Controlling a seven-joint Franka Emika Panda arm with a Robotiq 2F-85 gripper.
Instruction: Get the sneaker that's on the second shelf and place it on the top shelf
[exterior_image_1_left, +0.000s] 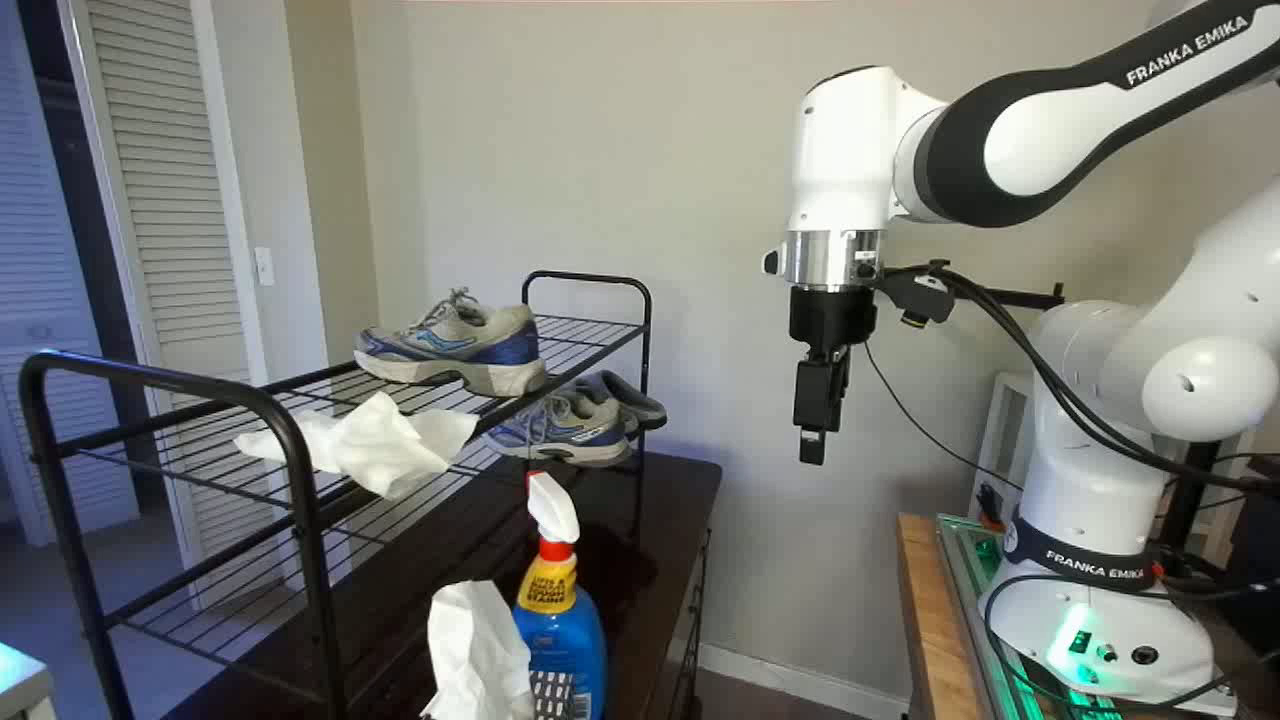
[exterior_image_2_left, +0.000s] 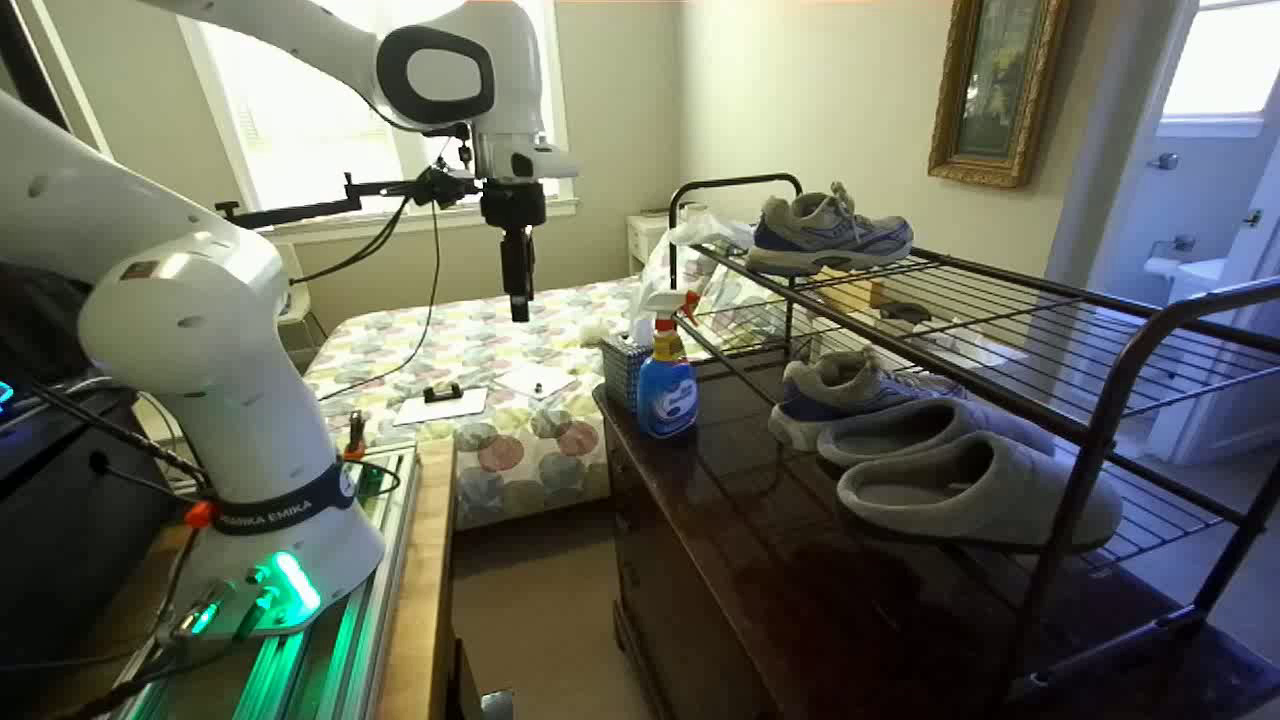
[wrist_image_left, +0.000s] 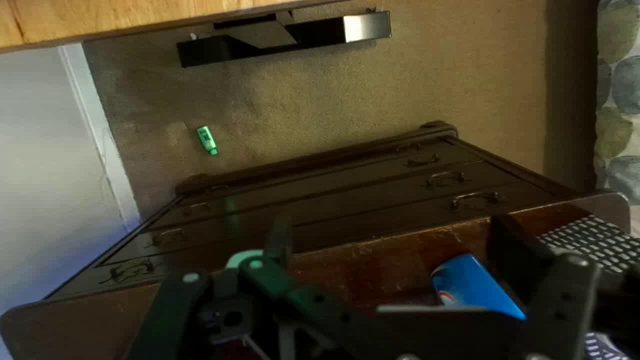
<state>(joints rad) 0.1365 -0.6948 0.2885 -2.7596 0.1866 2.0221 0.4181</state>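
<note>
The sneaker, grey with blue trim and a whitish sole, rests on the second shelf in both exterior views (exterior_image_1_left: 565, 428) (exterior_image_2_left: 835, 385). A similar sneaker (exterior_image_1_left: 455, 345) (exterior_image_2_left: 830, 235) stands on the top shelf (exterior_image_1_left: 590, 276) (exterior_image_2_left: 1110, 310). The second shelf (exterior_image_1_left: 200, 568) (exterior_image_2_left: 1160, 525) is the wire tier just below. My gripper (exterior_image_1_left: 812, 445) (exterior_image_2_left: 519, 305) hangs pointing down, well to the side of the rack and apart from both sneakers. In the wrist view the gripper (wrist_image_left: 390, 230) has its fingers apart with nothing between them. Neither sneaker is identifiable in the wrist view.
Grey slippers (exterior_image_2_left: 980, 490) stand beside the sneaker on the second shelf. A blue spray bottle (exterior_image_1_left: 560, 630) (exterior_image_2_left: 667, 390) (wrist_image_left: 472, 287) and a tissue box (exterior_image_2_left: 625, 370) (wrist_image_left: 595, 245) stand on the dark dresser (exterior_image_2_left: 720, 510). White tissue (exterior_image_1_left: 385, 445) lies on the top shelf.
</note>
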